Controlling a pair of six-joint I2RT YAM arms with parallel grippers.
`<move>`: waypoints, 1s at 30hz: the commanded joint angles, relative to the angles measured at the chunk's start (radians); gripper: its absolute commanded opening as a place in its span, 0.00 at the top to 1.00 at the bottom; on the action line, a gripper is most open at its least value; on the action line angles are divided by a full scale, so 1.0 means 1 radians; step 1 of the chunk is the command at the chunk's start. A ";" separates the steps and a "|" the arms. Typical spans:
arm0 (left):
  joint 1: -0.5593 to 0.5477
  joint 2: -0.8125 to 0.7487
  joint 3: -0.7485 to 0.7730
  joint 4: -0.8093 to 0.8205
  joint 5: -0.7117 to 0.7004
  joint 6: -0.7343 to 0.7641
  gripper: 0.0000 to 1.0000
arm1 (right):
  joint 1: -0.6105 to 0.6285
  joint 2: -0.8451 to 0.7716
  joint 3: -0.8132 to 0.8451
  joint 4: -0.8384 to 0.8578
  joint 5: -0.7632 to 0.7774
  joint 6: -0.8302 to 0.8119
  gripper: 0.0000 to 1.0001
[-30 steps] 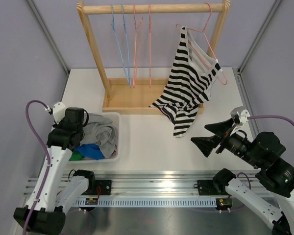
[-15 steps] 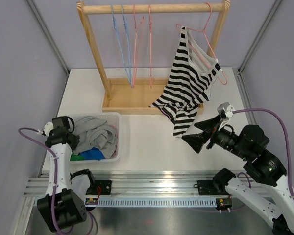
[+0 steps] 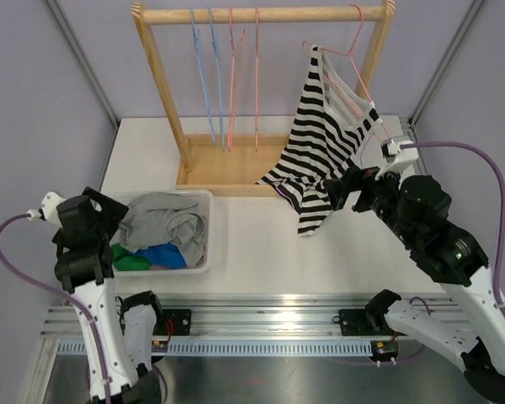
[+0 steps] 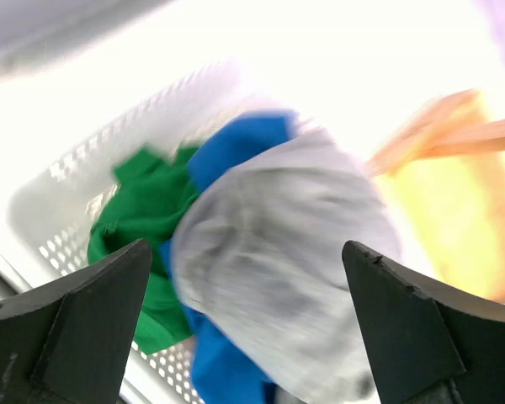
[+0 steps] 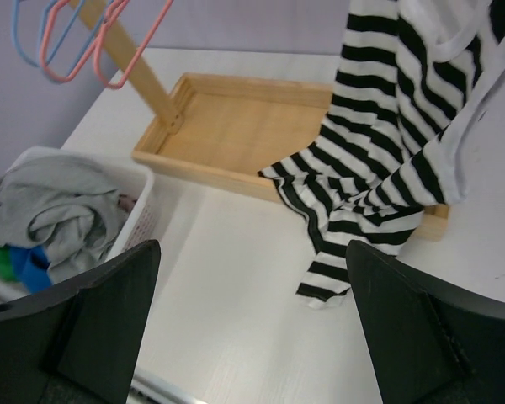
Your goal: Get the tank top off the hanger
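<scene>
The black-and-white striped tank top (image 3: 328, 143) hangs from a pink hanger (image 3: 353, 52) at the right end of the wooden rack (image 3: 261, 14). One strap has slipped down the hanger, and the hem trails over the rack's base onto the table. My right gripper (image 3: 343, 188) is open just right of the hem and touches nothing. In the right wrist view the tank top (image 5: 387, 160) lies ahead of the open right gripper (image 5: 251, 244), to the right. My left gripper (image 4: 246, 246) hovers open and empty above the basket.
A white basket (image 3: 207, 200) at the left holds grey (image 3: 164, 225), blue and green clothes. In the left wrist view the grey garment (image 4: 278, 252) fills only part of the basket (image 4: 34, 210). Empty blue (image 3: 209, 76) and pink hangers (image 3: 244, 76) hang on the rack above its base tray (image 3: 223, 168).
The left gripper has opened and turned. The right arm has advanced to the tank top's hem.
</scene>
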 commanded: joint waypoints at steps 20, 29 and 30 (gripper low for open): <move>-0.326 -0.129 0.208 0.122 0.403 0.375 0.01 | -0.335 0.812 0.976 -0.241 0.006 -0.347 0.12; -0.380 -0.224 0.128 0.131 0.348 0.373 0.01 | -0.360 1.015 1.203 -0.337 -0.117 -0.376 0.48; -0.382 -0.225 0.125 0.133 0.353 0.373 0.01 | -0.361 1.022 1.206 -0.337 -0.131 -0.367 0.52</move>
